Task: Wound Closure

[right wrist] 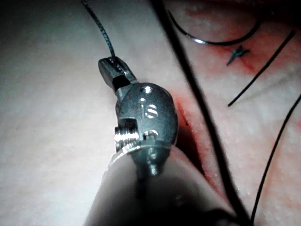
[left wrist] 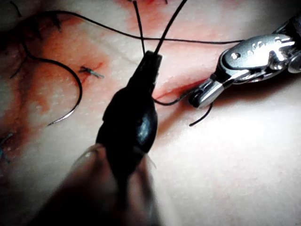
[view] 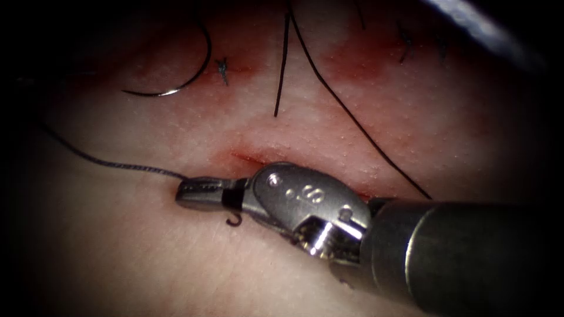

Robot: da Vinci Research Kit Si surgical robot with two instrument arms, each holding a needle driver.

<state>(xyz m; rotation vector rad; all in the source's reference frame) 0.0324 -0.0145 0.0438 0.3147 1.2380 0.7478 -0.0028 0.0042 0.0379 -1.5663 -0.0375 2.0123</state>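
The cut [view: 247, 157] runs across the tissue [view: 147, 258] with red fluid along it. My right tool [view: 198, 194] lies low over the cut's left end, jaws shut on the thread [view: 117, 165]. That thread trails off to the left, and a short curled end [view: 235, 222] hangs below the jaws. The curved needle [view: 176, 82] lies free on the tissue beyond the cut, at the upper left, held by neither tool. My left tool [left wrist: 150, 59] is shut on thread, with two strands [left wrist: 139, 26] leaving its tip. The right tool [right wrist: 113, 68] grips thread [right wrist: 99, 23].
Two dark strands [view: 282, 64] [view: 352, 117] cross the tissue from the top, the longer one running down to the right tool's shaft [view: 464, 252]. Small tied knots [view: 222, 67] [view: 405, 44] sit on the red-stained far tissue.
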